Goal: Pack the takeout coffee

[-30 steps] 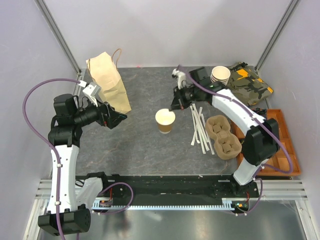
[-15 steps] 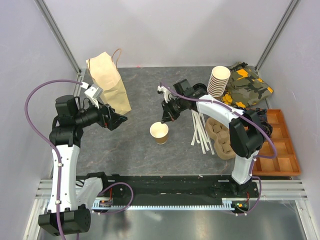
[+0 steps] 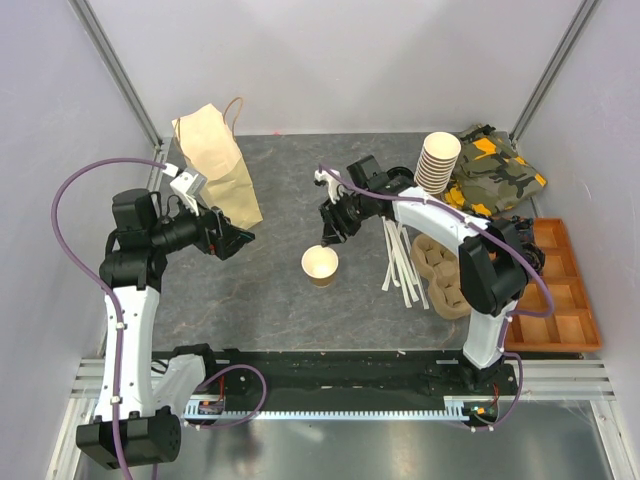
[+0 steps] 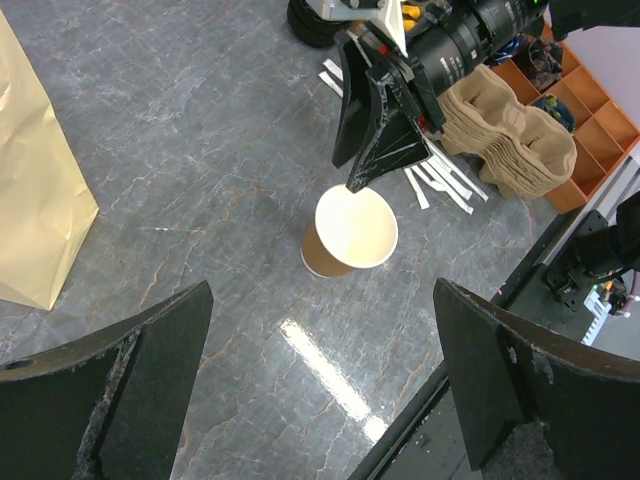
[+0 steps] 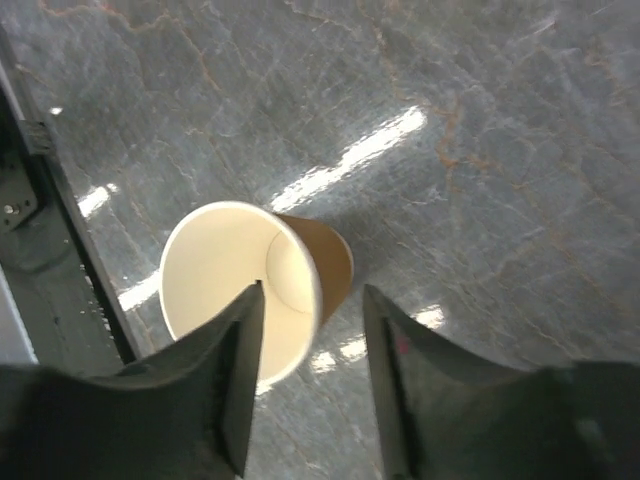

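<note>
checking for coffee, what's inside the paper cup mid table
Nothing: the paper cup shows bare cream wall and bottom. A finger of the right hand hides part.

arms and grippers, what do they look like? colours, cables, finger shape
The left arm and right arm have white links with black joints. A purple cable loops along each. The left gripper and right gripper are black, with flat wedge-shaped fingers and a white bracket at the wrist.
</note>
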Tool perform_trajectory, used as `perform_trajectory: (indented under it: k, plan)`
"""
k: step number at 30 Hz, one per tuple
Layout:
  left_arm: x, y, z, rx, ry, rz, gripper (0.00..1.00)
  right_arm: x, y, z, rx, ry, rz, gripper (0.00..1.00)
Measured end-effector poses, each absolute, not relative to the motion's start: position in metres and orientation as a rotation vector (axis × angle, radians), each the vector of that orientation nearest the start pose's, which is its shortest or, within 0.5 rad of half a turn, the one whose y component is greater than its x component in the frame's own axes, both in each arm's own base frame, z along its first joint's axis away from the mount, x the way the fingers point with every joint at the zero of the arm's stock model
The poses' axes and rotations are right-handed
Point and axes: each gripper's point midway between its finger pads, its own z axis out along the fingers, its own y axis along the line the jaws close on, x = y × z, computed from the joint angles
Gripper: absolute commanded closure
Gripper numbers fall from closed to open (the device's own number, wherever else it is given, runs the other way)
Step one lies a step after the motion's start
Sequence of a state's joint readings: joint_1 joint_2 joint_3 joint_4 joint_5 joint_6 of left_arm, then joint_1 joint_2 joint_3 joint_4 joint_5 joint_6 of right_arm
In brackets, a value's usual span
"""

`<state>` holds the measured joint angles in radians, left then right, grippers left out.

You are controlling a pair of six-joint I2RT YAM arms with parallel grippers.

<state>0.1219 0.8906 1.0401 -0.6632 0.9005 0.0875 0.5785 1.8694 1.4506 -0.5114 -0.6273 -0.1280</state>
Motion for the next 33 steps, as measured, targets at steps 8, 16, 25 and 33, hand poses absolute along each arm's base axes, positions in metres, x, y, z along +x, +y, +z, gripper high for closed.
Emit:
perform_trajectory:
  k: [8,16,25,33]
  plan:
    - [0.245,-0.109,0.286,0.507,1.904,-0.802,0.00,0.393,0.294,0.164,-0.986,2.177,0.597,0.25]
    - [0.250,-0.116,0.288,0.539,1.908,-0.820,0.00,0.464,0.210,0.196,-0.902,2.132,0.071,0.36]
    - [0.249,-0.124,0.288,0.575,1.902,-0.838,0.00,0.466,0.168,0.153,-1.290,2.165,-0.244,0.42]
    - [0.249,-0.124,0.288,0.577,1.901,-0.840,0.00,0.473,0.150,0.122,-1.578,2.119,-0.411,0.47]
